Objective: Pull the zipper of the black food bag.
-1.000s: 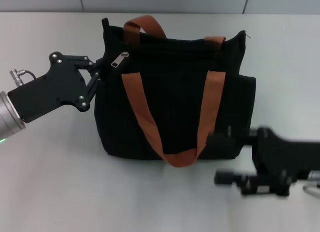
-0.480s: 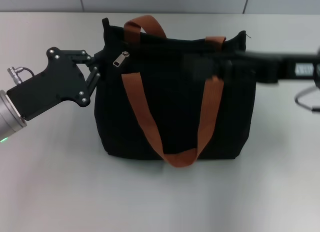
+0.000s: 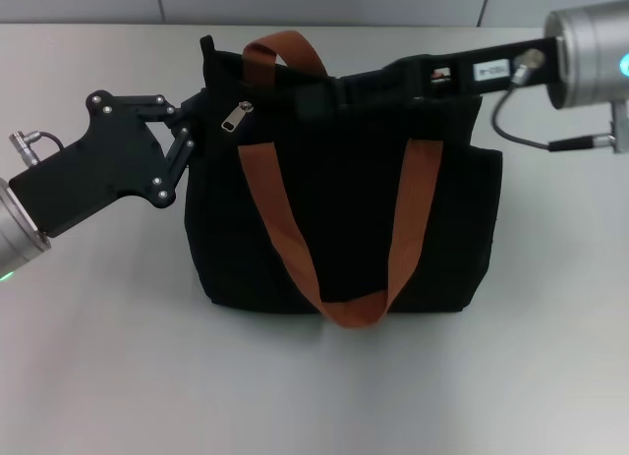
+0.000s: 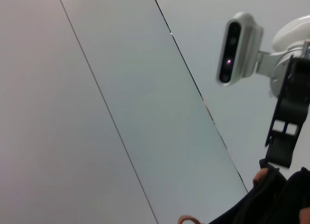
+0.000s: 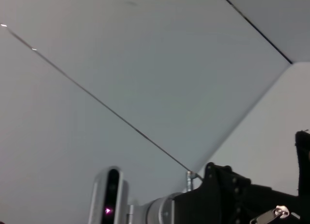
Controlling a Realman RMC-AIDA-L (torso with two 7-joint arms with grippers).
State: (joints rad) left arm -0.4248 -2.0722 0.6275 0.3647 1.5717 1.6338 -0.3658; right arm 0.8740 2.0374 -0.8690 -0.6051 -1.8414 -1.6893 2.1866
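Head view: zipper (image 3: 236, 116) at left end of black food bag (image 3: 344, 219) top edge, bag upright on desk (image 3: 98, 357). Left pincer (image 3: 194, 126) pinches bag's left corner beside zipper. Right pincer (image 3: 314, 96) over bag top; its opening cannot be told.

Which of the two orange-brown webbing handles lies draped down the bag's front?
The long orange-brown webbing handle looping down the black fabric bag; the other orange-brown handle arches above its top edge.

You have the black food bag (image 3: 344, 199) standing upright on the bench, orange-brown handles draped across it; its silver zipper (image 3: 236, 116) sits at the top-left corner.
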